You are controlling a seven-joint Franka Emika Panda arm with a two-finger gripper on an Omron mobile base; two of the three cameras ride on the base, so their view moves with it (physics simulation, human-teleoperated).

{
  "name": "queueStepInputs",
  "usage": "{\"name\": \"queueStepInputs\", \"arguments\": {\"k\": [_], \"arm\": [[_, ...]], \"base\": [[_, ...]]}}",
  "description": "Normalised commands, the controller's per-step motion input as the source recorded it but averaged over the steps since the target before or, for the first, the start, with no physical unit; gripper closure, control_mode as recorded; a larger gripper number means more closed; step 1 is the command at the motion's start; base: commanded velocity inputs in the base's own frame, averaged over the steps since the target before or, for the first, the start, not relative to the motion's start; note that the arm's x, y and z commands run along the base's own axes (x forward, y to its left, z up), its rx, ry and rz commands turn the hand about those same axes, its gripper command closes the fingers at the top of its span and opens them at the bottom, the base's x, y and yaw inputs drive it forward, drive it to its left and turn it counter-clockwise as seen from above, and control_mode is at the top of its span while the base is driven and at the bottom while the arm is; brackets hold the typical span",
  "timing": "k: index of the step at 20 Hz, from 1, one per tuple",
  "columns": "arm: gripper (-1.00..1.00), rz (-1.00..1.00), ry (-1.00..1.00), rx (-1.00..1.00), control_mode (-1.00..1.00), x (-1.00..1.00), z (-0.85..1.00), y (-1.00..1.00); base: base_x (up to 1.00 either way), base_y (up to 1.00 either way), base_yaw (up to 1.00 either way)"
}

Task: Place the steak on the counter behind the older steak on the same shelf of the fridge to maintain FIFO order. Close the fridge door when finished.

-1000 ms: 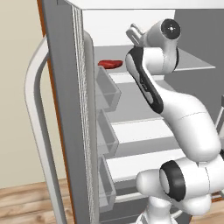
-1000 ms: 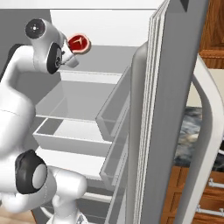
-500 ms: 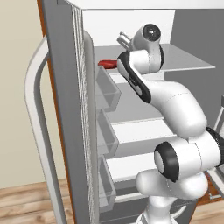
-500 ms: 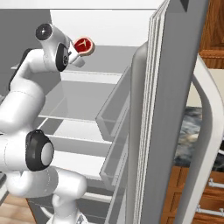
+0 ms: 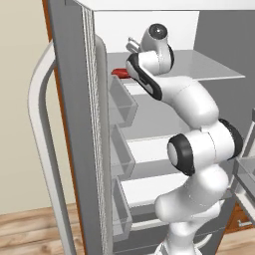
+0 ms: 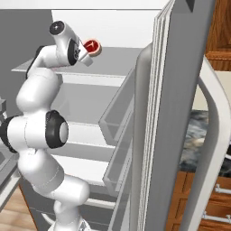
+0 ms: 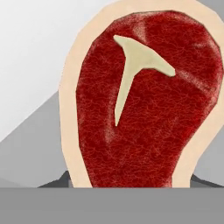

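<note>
Gripper (image 6: 85, 52): seen at the top shelf, fingers hidden behind the meat; whether spread or pinching could not be told, though the steak's closeness to the hand camera suggested it was held.

Steak (image 7: 142, 100): tan-rimmed cut with red centre and a pale T-shaped bone mark, very near the hand camera. In the right base view it (image 6: 91, 46) stood at the gripper's tip, just above the shelf (image 6: 122, 56), well inside the fridge (image 5: 144, 30).

Older steak (image 5: 119, 72): flat, all red, lay on that shelf towards its front edge, near the left door's bins.

Fridge door (image 6: 180, 113): stood wide open, clear bins along its inner face. A strip of counter (image 6: 198, 140) showed beyond it.

Handling note, as judgement: the step in hand looked like the placement. It would go best with the cut carried deep towards the back wall, kept clear of the red steak, lowered until it sat flat on the panel, then let go and the hand drawn straight out before the door was attempted.
</note>
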Motion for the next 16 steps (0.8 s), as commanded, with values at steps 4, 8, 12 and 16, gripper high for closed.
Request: {"name": "queueStepInputs", "arguments": {"k": [4,8,12,16], "arm": [[1.0,0.0,0.06,-0.09,-1.0,0.57,-0.07,0.09],[1.0,0.0,-0.04,-0.15,-1.0,0.35,-0.48,0.0],[1.0,0.0,-0.09,-0.14,-1.0,0.34,-0.46,0.0],[1.0,0.0,-0.02,-0.06,-1.0,0.3,-0.32,0.06]], "base": [[0.0,0.0,0.0],[0.0,0.0,0.0],[0.0,0.0,0.0],[0.0,0.0,0.0]]}}
